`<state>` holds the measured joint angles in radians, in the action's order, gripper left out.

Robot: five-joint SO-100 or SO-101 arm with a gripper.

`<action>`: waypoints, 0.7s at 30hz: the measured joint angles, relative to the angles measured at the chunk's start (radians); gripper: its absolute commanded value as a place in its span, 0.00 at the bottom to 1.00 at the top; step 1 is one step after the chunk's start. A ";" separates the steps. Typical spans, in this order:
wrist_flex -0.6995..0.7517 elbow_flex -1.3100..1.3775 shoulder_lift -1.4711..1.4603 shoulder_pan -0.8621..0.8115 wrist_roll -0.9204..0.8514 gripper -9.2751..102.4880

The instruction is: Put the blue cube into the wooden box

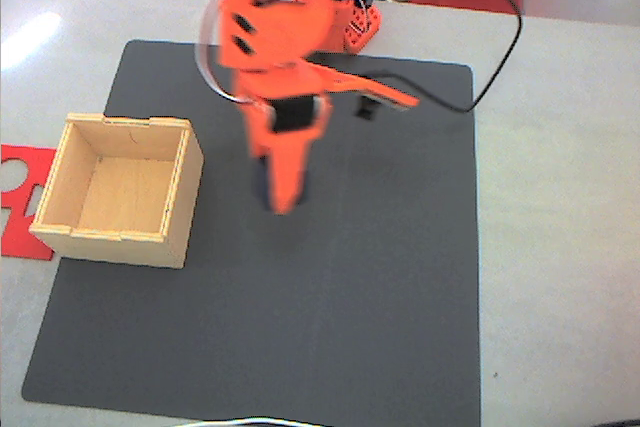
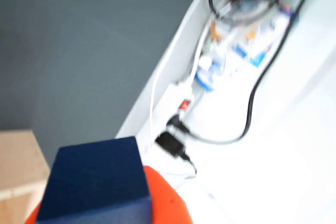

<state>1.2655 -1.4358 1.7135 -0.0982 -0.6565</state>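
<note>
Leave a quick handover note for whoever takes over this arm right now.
Tool: over the dark mat, right of the wooden box in the fixed view; the blue cube sits against its orange finger in the wrist view, apparently gripped.
Wooden box: on the mat's left edge, empty.
Done: cube seems picked up.
Left: carry it over the box, release it inside.
</note>
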 measured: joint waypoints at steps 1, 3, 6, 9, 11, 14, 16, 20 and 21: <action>-0.011 0.017 0.000 -0.031 0.000 0.08; -0.041 0.043 0.000 -0.092 0.000 0.08; -0.094 0.048 0.003 -0.178 -0.002 0.08; -0.135 0.048 0.003 -0.235 -0.002 0.08; -0.143 0.048 0.003 -0.259 -0.002 0.08; -0.146 0.048 0.002 -0.291 -0.002 0.08; -0.146 0.048 -0.011 -0.319 -0.002 0.08; -0.147 0.048 -0.064 -0.383 -0.002 0.08; -0.153 0.048 -0.083 -0.399 -0.002 0.08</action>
<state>1.1121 -1.3883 1.6306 -0.4970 -0.6581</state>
